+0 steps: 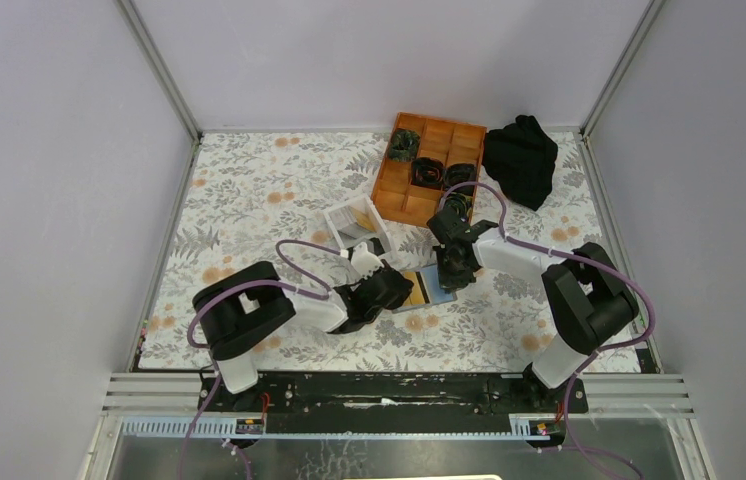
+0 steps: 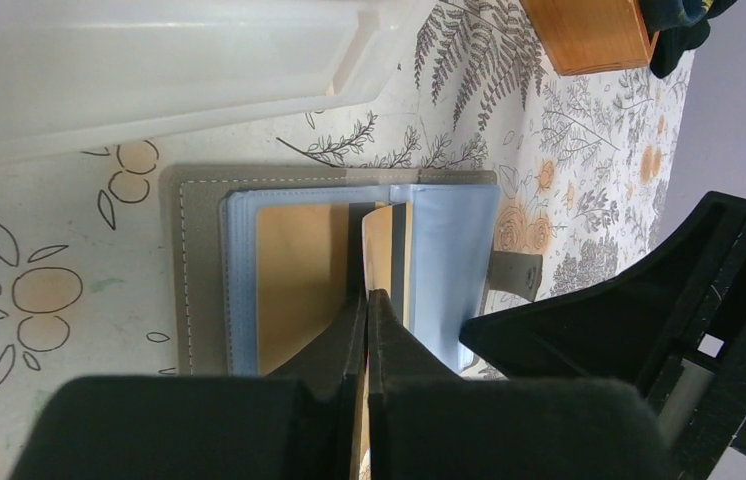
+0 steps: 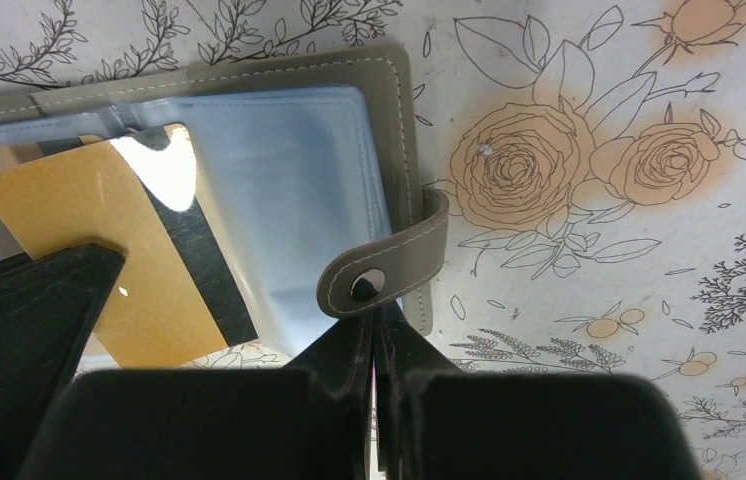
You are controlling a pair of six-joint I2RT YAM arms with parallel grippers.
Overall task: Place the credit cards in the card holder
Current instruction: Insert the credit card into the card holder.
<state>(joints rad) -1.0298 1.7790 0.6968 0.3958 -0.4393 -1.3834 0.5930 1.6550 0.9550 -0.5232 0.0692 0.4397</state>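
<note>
The card holder [image 1: 427,290] lies open on the flowered worktop [image 1: 279,190], midway between the two arms and just near of the white two-compartment box [image 1: 357,225]. Its grey cover [image 2: 204,200] faces down and its pale blue sleeves [image 3: 279,190] face up. The left page shows tan through its sleeve.

The left hand [image 2: 367,310] is clenched on a tan-gold credit card [image 2: 379,235]. The card stands on edge over the holder's middle fold, and its black stripe shows in the right wrist view.

The right hand [image 3: 374,335] is pinched tight on the holder's strap [image 3: 389,270] at the right edge, just below the snap button.

An orange gridded tray [image 1: 429,165] sits farther back, and a black cloth [image 1: 521,158] lies to its right.
</note>
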